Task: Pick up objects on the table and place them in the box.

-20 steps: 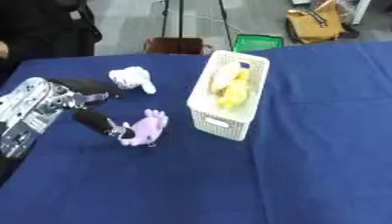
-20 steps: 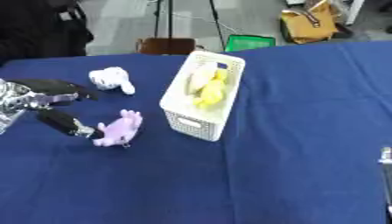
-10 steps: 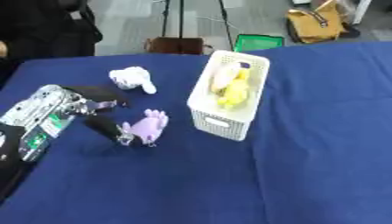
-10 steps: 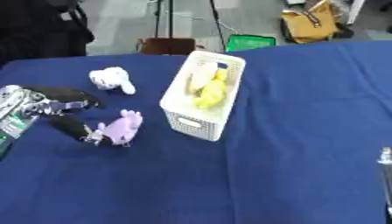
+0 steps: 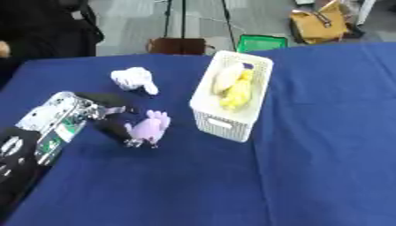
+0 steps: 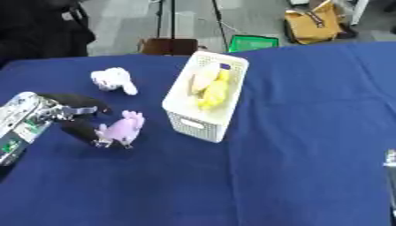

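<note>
Reaching for purple toy (image 5: 148, 128) left of box (image 5: 232, 98) | left hand (image 5: 107, 112) spreading open, fingers flanking it, not gripping | next: closing, lifting into box

From my seat, the left hand (image 5: 100, 115) covers the near flank of the purple toy (image 5: 148, 128), and its fingers are open, not closed on it. The right hand (image 6: 390, 164) shows only as a sliver cut by the edge. The basket's (image 5: 246, 112) wall hides little of its yellow contents.
</note>
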`<state>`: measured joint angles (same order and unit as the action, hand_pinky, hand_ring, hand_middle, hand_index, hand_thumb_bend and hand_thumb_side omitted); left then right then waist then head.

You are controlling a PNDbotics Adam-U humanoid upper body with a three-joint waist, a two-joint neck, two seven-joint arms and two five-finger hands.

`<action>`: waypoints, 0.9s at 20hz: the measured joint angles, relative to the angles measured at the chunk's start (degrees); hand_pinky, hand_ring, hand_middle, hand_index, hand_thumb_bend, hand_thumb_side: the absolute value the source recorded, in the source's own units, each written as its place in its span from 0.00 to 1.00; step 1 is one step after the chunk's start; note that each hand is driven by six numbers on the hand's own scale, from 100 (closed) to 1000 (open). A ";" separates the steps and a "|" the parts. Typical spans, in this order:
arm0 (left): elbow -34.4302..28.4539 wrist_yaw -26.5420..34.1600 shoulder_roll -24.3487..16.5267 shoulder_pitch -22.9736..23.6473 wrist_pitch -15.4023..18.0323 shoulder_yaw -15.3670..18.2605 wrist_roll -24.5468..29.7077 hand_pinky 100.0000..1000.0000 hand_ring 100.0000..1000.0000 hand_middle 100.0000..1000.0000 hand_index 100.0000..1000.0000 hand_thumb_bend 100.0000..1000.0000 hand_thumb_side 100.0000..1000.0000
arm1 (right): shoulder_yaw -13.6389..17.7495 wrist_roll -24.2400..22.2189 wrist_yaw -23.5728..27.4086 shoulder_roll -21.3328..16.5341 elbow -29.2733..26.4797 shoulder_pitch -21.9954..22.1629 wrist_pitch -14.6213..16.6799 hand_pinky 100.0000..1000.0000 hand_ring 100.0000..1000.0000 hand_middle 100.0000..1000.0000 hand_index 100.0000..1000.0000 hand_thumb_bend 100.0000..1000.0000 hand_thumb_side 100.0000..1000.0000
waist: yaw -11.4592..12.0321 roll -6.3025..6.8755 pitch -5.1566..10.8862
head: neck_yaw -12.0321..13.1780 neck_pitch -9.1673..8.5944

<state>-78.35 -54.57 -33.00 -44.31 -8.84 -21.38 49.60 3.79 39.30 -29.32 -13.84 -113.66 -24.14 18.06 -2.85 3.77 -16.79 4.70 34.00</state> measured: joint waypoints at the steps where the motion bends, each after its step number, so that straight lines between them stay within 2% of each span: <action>1: 0.33 -0.27 0.26 0.00 -0.06 0.01 -0.32 0.84 0.88 0.91 0.97 0.53 0.80 | 0.00 0.00 0.01 0.00 0.00 -0.01 0.00 0.80 0.75 0.62 0.71 0.00 0.93 | -0.02 0.00 0.00 | 0.01 -0.06; 2: 0.66 -0.57 0.46 0.00 -0.13 0.02 -0.69 0.83 0.87 0.90 0.96 0.48 0.79 | 0.00 0.00 0.02 0.00 0.00 -0.01 0.00 0.80 0.75 0.62 0.71 0.00 0.93 | -0.07 0.00 0.00 | 0.02 -0.09; 4: 1.35 -1.41 0.80 0.00 -0.35 0.02 -1.57 0.82 0.87 0.90 0.96 0.47 0.78 | 0.00 0.00 0.09 0.01 0.00 -0.04 0.01 0.80 0.75 0.62 0.71 0.00 0.93 | -0.28 -0.03 -0.01 | 0.07 -0.17; 10: 3.23 -4.31 1.77 0.00 -0.23 0.02 -3.83 0.81 0.86 0.89 0.95 0.45 0.77 | -0.01 0.01 0.16 0.01 0.00 -0.06 0.03 0.80 0.75 0.62 0.71 0.00 0.93 | -0.37 -0.19 -0.20 | 0.26 -0.34; 18: 5.17 -6.85 2.75 -0.19 0.26 0.00 -4.20 0.79 0.84 0.86 0.93 0.44 0.76 | -0.10 0.05 0.19 0.01 0.00 -0.07 0.07 0.80 0.75 0.62 0.71 0.00 0.93 | -0.72 -0.28 -0.24 | 0.36 -0.37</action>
<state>-73.19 -61.42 -30.24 -44.50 -8.58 -21.38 45.41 3.70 39.34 -29.12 -13.83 -113.66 -24.21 18.13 -3.57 3.49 -17.03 5.06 33.63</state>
